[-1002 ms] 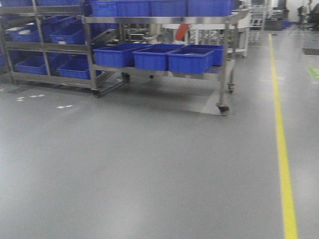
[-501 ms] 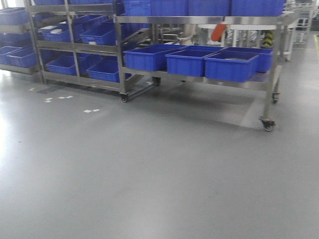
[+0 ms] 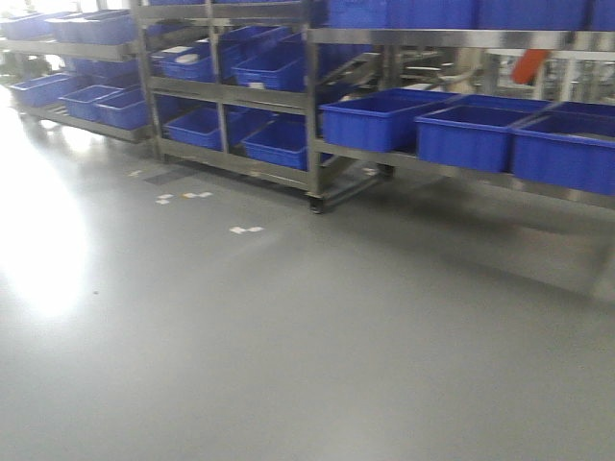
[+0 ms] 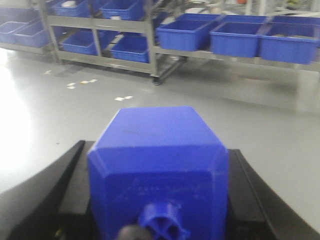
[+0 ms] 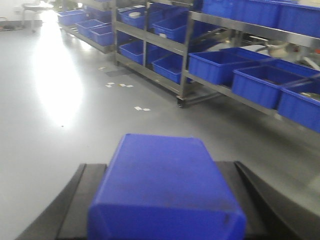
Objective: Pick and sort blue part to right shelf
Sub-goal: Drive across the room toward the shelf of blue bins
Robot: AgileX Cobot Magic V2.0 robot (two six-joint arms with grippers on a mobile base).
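Front view, floor: grey floor [image 3: 288,346] wide open ahead, small white marks [image 3: 245,230] dotted on it.
Front view, racks: the right shelf [image 3: 432,38] stands fairly close ahead, blue bins [image 3: 380,120] lined up on its lower level.
Left wrist: the left gripper [image 4: 157,147] has its black fingers [image 4: 45,195] clamped on both sides of the blue part [image 4: 160,150], cap toward the camera, held over the floor, well apart from the shelf.
Right wrist: the right gripper [image 5: 160,165] fingers [image 5: 75,200] squeeze a second blue part [image 5: 162,185] likewise.
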